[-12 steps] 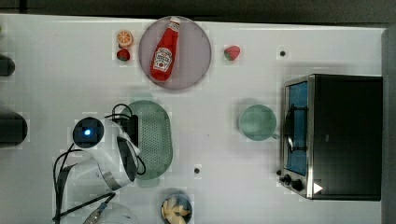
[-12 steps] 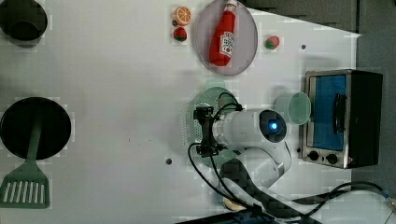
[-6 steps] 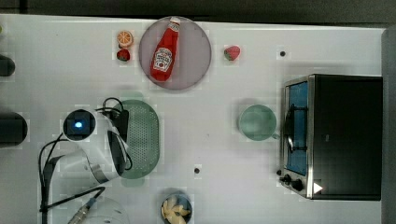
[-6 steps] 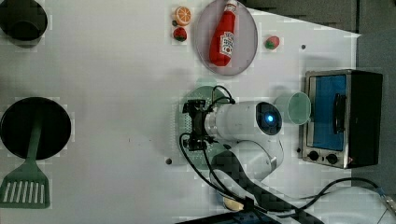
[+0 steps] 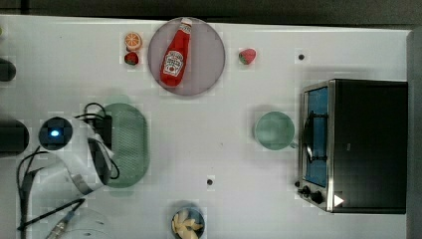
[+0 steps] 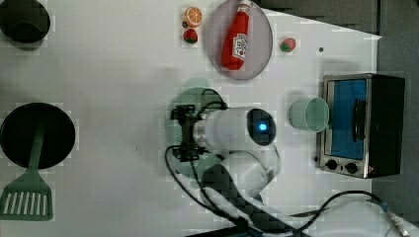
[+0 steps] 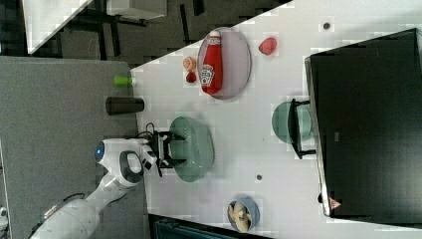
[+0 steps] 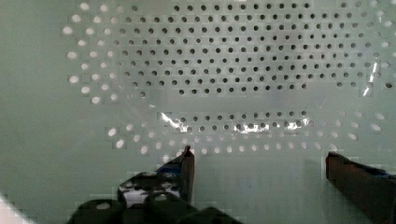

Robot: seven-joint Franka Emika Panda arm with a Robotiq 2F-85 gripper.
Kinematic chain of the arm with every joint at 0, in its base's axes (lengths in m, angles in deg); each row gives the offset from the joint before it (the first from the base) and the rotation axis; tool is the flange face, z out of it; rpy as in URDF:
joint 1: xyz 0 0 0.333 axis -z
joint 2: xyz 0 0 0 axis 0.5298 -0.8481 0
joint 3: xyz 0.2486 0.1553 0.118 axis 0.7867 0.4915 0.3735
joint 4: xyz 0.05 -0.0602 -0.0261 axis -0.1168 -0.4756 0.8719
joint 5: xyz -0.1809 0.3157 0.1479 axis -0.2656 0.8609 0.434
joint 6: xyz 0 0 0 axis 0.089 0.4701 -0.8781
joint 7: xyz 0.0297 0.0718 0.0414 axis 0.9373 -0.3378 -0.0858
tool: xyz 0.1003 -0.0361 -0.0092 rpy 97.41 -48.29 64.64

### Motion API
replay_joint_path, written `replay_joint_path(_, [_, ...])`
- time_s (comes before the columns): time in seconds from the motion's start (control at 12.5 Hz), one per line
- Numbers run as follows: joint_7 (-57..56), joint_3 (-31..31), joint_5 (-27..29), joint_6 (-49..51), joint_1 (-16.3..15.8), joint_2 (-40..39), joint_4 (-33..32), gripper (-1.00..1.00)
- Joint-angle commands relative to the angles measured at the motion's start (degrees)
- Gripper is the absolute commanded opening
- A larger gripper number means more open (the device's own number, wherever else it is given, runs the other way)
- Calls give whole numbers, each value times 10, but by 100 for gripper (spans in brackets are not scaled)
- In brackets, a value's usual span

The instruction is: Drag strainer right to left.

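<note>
The gripper (image 8: 259, 163) was inside the strainer (image 5: 130, 142), its fingers wide apart. Probably it pushed the wall to drag it

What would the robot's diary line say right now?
step: dragging strainer | gripper: fingers open inside it | strainer spot: top view's left | green cup: beside toaster oven

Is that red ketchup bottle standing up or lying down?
Lying down. The ketchup bottle rests on its side on the grey plate, label facing up, its cap pointing toward the table's far edge in the top view.
</note>
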Motion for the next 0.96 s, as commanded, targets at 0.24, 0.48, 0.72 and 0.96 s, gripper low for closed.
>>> replay_joint_path(0.24, [58,-3,34,-1,-37,-19,50,100])
replay_joint_path(0.48, [93,-3,35,0,-57,-37,81,100])
replay_joint_path(0.72, [93,-3,35,0,-75,-57,112,100])
replay_joint_path(0.96, [88,-8,32,-2,-80,-60,121,100])
